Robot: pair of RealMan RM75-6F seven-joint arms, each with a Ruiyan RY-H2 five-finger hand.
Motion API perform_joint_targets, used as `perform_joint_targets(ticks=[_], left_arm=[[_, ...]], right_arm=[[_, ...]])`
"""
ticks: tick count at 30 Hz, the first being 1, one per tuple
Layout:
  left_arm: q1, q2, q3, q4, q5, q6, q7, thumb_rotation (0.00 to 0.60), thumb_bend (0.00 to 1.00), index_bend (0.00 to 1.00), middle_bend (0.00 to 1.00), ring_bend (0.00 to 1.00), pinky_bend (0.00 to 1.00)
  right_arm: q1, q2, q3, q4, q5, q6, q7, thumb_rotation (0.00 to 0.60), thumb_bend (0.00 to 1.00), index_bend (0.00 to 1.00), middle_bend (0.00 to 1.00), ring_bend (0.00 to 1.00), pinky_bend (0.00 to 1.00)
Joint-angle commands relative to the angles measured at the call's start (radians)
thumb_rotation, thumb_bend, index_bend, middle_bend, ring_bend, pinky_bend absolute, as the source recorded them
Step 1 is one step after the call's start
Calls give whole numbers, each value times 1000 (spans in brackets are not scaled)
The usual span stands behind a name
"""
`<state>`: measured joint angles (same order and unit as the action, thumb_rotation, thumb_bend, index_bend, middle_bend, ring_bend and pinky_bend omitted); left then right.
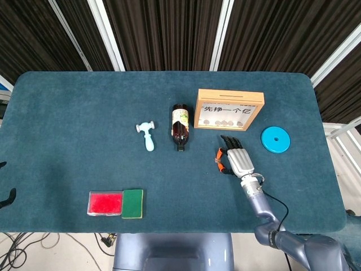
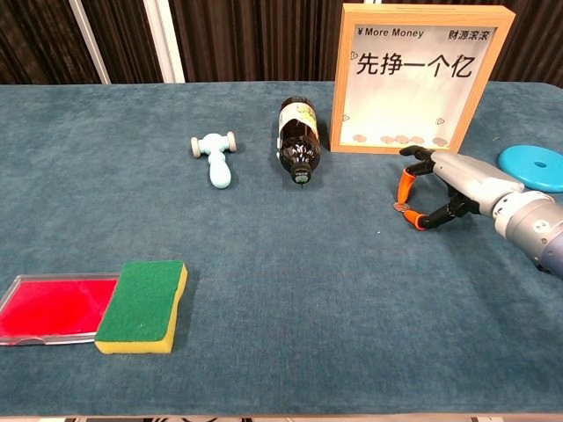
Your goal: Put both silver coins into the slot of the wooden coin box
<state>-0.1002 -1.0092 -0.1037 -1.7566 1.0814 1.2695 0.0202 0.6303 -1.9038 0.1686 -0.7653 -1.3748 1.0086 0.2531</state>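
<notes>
The wooden coin box (image 1: 229, 109) (image 2: 424, 77) stands upright at the back right, its slot (image 1: 228, 95) on the top edge and several coins lying behind its window. My right hand (image 1: 237, 158) (image 2: 457, 189) rests low on the cloth just in front of the box. Its orange-tipped thumb and forefinger pinch one silver coin (image 2: 401, 208), which still lies on the cloth. No second loose coin shows in either view. My left hand's fingertips show at the left edge of the head view.
A brown bottle (image 1: 180, 125) (image 2: 299, 141) lies left of the box, with a pale blue toy hammer (image 1: 147, 135) (image 2: 215, 156) further left. A blue disc (image 1: 275, 139) (image 2: 535, 165) sits right of the hand. A red case (image 1: 105, 202) and a green sponge (image 1: 133, 203) lie front left.
</notes>
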Motion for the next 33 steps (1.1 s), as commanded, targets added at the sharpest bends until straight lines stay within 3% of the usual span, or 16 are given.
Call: perform_joint_targets(ticks=[1,27,33], left_arm=[[-1,1,0,-1,-2,-1,1,600,397,133,0,0,0],[-7,9,6,-10,-16,-18,14,600,397,133,0,0,0],[-8,11,7,-12,-19,-20,15,600,397,133,0,0,0]], right_arm=[[0,-3,0,7,1,-5,6,600,436,526,75,0,0],[-10,43,-21,-51,-3,-39,-6,600,436,526,75,0,0],[-8,59,-30,-68,-9,-52,-14,600,437,485,74,0,0]])
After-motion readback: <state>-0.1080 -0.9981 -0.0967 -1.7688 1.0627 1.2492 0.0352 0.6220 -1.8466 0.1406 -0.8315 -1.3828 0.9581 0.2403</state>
